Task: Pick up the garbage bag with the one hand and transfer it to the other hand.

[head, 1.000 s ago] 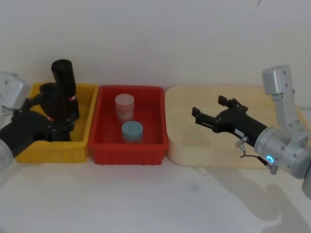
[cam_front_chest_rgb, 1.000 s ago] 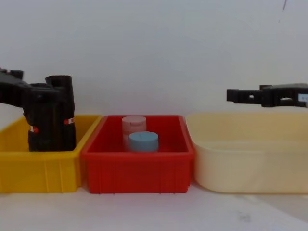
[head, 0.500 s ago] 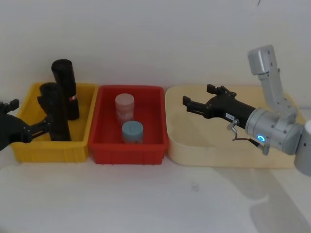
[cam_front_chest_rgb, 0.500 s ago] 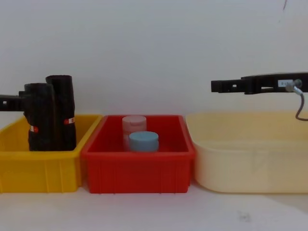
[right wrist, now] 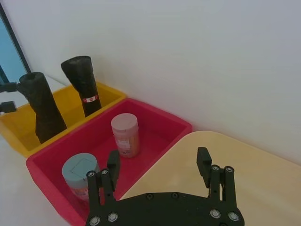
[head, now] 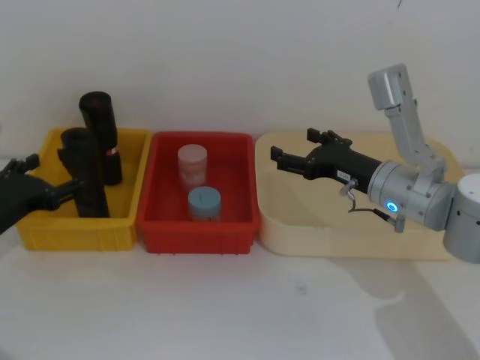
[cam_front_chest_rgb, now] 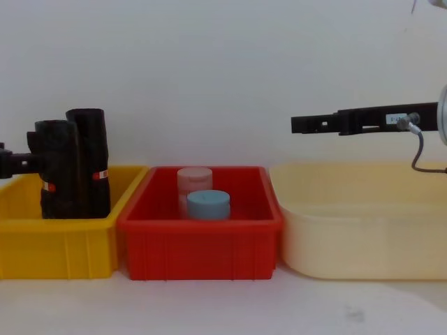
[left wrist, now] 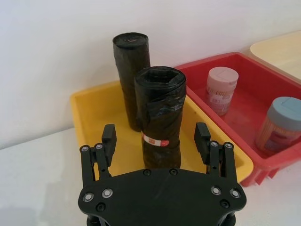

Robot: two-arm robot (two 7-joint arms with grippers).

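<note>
- Two black rolls stand upright in the yellow bin (head: 52,234) in the head view: the garbage bag (head: 84,176) in front, the second roll (head: 100,127) just behind. The left gripper (head: 46,178) reaches in beside the bag, and the right gripper (head: 294,148) hangs over the beige tray (head: 300,238).
- Left wrist view: the fingers (left wrist: 109,139) are spread and hold nothing. The bag stands between them with a gap on each side.
- Right wrist view: the right gripper is spread wide and empty.
- Chest view: the bag rises above the bin wall, and the right gripper is level, high over the tray.
</note>
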